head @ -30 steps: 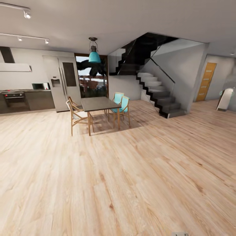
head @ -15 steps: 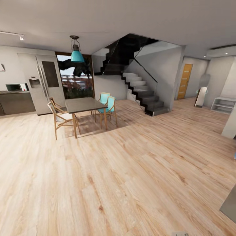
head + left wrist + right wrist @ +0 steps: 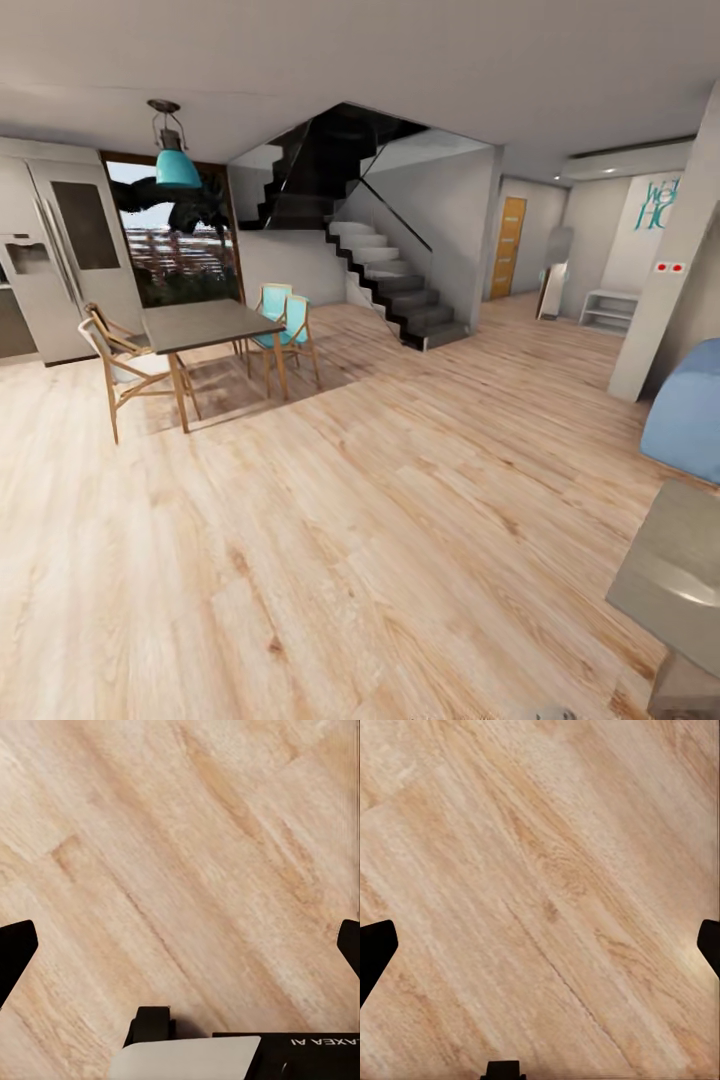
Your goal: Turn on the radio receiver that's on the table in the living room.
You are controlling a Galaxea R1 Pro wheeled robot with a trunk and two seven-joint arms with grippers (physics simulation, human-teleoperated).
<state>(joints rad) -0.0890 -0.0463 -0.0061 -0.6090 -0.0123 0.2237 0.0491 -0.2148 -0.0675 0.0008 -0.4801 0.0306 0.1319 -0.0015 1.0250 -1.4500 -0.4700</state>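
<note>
The red radio receiver is out of view. A corner of the low table (image 3: 668, 572), with its glossy grey top, juts in at the head view's lower right. Behind it is the rounded end of the light-blue sofa (image 3: 688, 412), at the edge of the living room. My left gripper (image 3: 180, 945) hangs open over bare wood floor, its dark fingertips (image 3: 15, 949) far apart with nothing between them. My right gripper (image 3: 540, 945) is open as well, above the same floor, and holds nothing.
A dark dining table (image 3: 205, 325) with wooden and teal chairs stands at the left middle under a teal pendant lamp (image 3: 176, 165). A staircase (image 3: 390, 280) rises at the back. A white pillar (image 3: 668, 270) stands at the right. Wide wood floor (image 3: 350, 520) lies ahead.
The whole head view has swung to the right, so the camera has turned. Most of the kitchen has slid off the left, and the sofa end and grey table corner have come in at the right.
</note>
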